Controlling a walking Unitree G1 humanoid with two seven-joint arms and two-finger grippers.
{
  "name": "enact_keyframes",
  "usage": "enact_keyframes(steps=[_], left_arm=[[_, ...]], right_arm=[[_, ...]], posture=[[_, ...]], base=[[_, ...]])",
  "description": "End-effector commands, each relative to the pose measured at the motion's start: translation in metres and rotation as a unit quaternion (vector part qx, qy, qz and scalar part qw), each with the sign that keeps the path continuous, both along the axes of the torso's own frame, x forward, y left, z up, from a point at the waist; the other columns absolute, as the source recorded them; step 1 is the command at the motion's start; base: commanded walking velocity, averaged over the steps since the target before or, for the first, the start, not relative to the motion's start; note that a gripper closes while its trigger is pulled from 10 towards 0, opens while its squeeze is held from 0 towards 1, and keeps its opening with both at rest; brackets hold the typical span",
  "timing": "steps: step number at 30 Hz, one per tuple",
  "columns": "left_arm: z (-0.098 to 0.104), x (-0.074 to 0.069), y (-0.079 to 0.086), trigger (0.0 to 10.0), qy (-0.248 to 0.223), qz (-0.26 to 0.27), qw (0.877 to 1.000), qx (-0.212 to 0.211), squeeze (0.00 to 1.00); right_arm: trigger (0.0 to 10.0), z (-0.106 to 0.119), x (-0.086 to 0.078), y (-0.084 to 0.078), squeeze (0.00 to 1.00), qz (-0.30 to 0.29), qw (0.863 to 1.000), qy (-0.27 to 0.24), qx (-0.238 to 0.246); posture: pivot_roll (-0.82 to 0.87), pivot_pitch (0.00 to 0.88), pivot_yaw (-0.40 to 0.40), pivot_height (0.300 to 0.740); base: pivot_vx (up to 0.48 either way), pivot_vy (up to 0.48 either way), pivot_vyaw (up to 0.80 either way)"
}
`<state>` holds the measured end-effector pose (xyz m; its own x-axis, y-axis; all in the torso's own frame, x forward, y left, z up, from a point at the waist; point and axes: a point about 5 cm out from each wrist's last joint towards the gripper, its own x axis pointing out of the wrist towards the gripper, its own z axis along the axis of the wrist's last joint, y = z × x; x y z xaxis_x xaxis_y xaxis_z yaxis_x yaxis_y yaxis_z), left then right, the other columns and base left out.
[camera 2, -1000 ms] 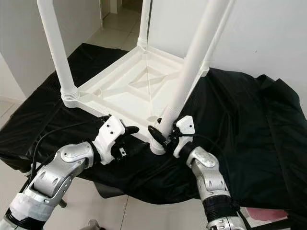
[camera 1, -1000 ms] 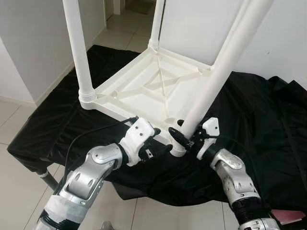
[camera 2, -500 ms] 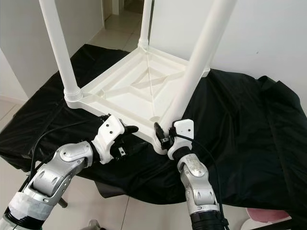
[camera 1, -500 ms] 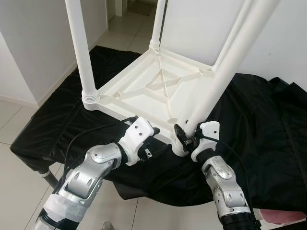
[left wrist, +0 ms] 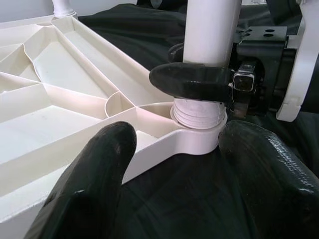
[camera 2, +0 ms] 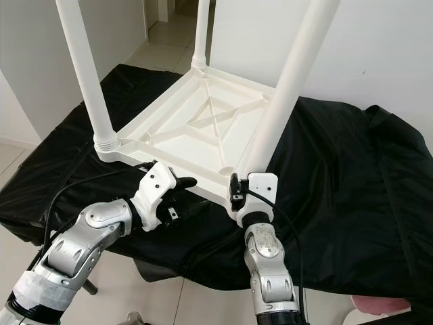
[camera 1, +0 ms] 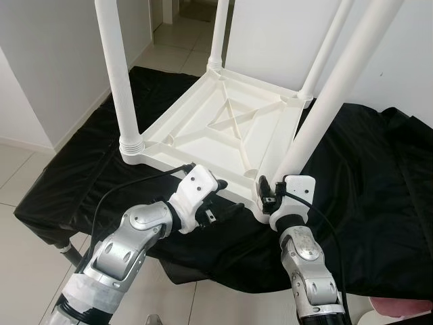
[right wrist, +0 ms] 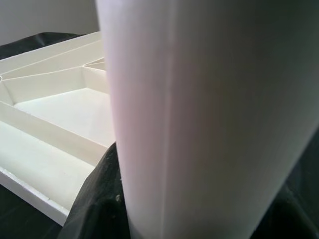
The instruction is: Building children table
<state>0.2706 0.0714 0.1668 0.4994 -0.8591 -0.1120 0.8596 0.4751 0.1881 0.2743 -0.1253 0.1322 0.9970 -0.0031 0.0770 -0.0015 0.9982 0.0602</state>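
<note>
White plastic kids' table (camera 1: 223,128) upside down on black-draped worktop (camera 1: 365,176), right in front of both pincers. Right pincer (camera 1: 270,193) clamped on near leg (left wrist: 209,50) just above threaded base. Left pincer (left wrist: 172,169) open beside that corner. Looks light, stiff, slick; you'd grip low. No readable labels.

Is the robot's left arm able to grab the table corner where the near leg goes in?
Probably yes. The left gripper is open right before that corner socket, with nothing between; the right gripper holds the leg higher up.
</note>
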Motion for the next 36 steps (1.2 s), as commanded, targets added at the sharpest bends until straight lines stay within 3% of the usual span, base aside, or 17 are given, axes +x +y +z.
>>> enact_keyframes(steps=[1, 2, 3, 4, 14, 15, 16, 18, 21, 25, 29, 31, 32, 36], left_arm=[[-0.002, -0.001, -0.003, 10.0, 0.01, -0.032, 0.999, 0.004, 0.0], [-0.002, -0.001, -0.003, 10.0, 0.01, -0.032, 0.999, 0.004, 0.0], [-0.002, -0.001, -0.003, 10.0, 0.01, -0.031, 0.999, 0.004, 0.0], [-0.002, -0.001, -0.003, 10.0, 0.01, -0.03, 0.999, 0.004, 0.0], [-0.001, -0.003, -0.005, 10.0, 0.013, -0.032, 0.999, -0.007, 0.0], [0.0, -0.003, -0.005, 10.0, 0.012, -0.032, 0.999, -0.009, 0.0], [0.0, -0.003, -0.005, 10.0, 0.012, -0.032, 0.999, -0.009, 0.0], [0.001, -0.003, -0.006, 10.0, 0.013, -0.028, 0.999, -0.022, 0.0], [0.002, -0.002, -0.002, 10.0, 0.013, -0.022, 0.999, -0.026, 0.0], [0.002, -0.002, -0.001, 10.0, 0.012, -0.02, 0.999, -0.024, 0.0], [0.004, 0.0, 0.001, 10.0, 0.011, -0.02, 0.999, -0.023, 0.0], [0.004, 0.0, 0.001, 10.0, 0.011, -0.02, 0.999, -0.023, 0.0], [0.004, 0.0, 0.0, 10.0, 0.011, -0.022, 0.999, -0.021, 0.0], [0.003, 0.0, 0.0, 10.0, 0.011, -0.023, 0.999, -0.019, 0.0]], right_arm=[[10.0, -0.005, -0.003, -0.001, 0.0, -0.014, 1.0, 0.017, 0.004], [10.0, -0.005, -0.003, -0.001, 0.0, -0.014, 1.0, 0.017, 0.004], [10.0, -0.004, -0.003, -0.001, 0.18, -0.018, 1.0, 0.017, 0.004], [10.0, -0.001, -0.003, 0.001, 1.0, -0.004, 1.0, 0.008, 0.014], [10.0, 0.011, -0.001, -0.003, 1.0, 0.072, 0.997, -0.027, 0.015], [10.0, 0.012, -0.002, -0.005, 0.82, 0.089, 0.995, -0.033, 0.016], [10.0, 0.012, -0.002, -0.005, 0.82, 0.089, 0.995, -0.033, 0.016], [10.0, 0.015, -0.002, -0.011, 0.0, 0.125, 0.991, -0.044, 0.015], [10.0, 0.019, -0.002, -0.019, 0.0, 0.188, 0.981, -0.053, 0.006], [10.0, 0.019, -0.002, -0.02, 0.0, 0.203, 0.978, -0.052, 0.004], [10.0, 0.016, 0.003, -0.029, 0.0, 0.27, 0.961, -0.039, -0.032], [10.0, 0.016, 0.003, -0.029, 0.0, 0.27, 0.961, -0.039, -0.032], [10.0, 0.014, 0.007, -0.033, 0.0, 0.304, 0.951, -0.029, -0.048], [10.0, 0.013, 0.012, -0.035, 0.0, 0.32, 0.945, -0.024, -0.056]], posture=[[-0.01, 0.04, -0.067, 0.74], [-0.01, 0.04, -0.067, 0.74], [-0.01, 0.042, -0.067, 0.74], [0.0, 0.044, -0.067, 0.74], [0.0, 0.051, -0.071, 0.74], [0.0, 0.051, -0.071, 0.74], [0.0, 0.051, -0.071, 0.74], [0.0, 0.051, -0.073, 0.74], [0.0, 0.051, -0.076, 0.74], [0.0, 0.052, -0.076, 0.74], [0.0, 0.05, -0.069, 0.74], [0.0, 0.05, -0.069, 0.74], [0.0, 0.05, -0.067, 0.74], [0.0, 0.052, -0.064, 0.74]], base=[[0.0, 0.0, 0.0], [0.0, 0.0, 0.0], [0.0, 0.0, 0.0], [0.0, 0.0, 0.0], [0.0, 0.0, 0.0], [0.0, 0.0, 0.0], [0.0, 0.0, 0.0], [0.0, 0.0, 0.0], [0.0, 0.0, 0.0], [0.0, 0.0, 0.0], [0.0, 0.0, 0.0], [0.0, 0.0, 0.0], [0.0, 0.0, 0.0], [0.0, 0.0, 0.0]])
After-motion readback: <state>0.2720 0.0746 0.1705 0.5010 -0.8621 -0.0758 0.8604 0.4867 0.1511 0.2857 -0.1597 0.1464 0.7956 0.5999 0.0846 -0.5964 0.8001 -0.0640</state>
